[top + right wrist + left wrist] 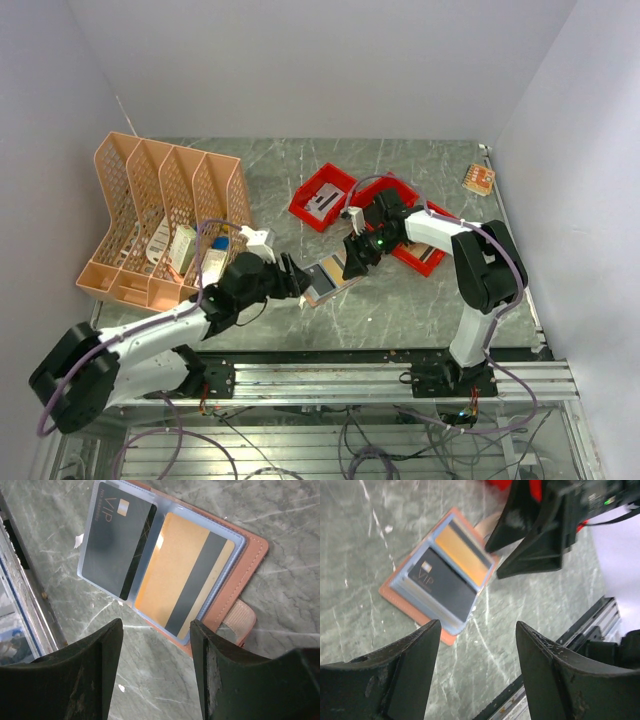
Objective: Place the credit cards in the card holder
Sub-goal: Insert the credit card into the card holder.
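The tan card holder [325, 278] lies open and flat on the marble table between my two grippers. Two credit cards sit in its clear bluish sleeves: a dark card marked VIP [117, 540] and an orange card with a dark stripe [180, 575]. In the left wrist view the dark card [442, 582] and the orange card [462, 552] lie side by side in the holder [402, 597]. My left gripper [479, 630] hangs open just off the holder's near corner, holding nothing. My right gripper [156, 627] is open above the table beside the holder's edge [247, 555], also holding nothing.
A peach mesh file rack [160, 215] stands at the left. Three red bins [322, 197] [420, 235] sit behind and to the right of the holder. A small orange item [479, 179] lies at the back right. The metal rail [380, 350] runs along the table's near edge.
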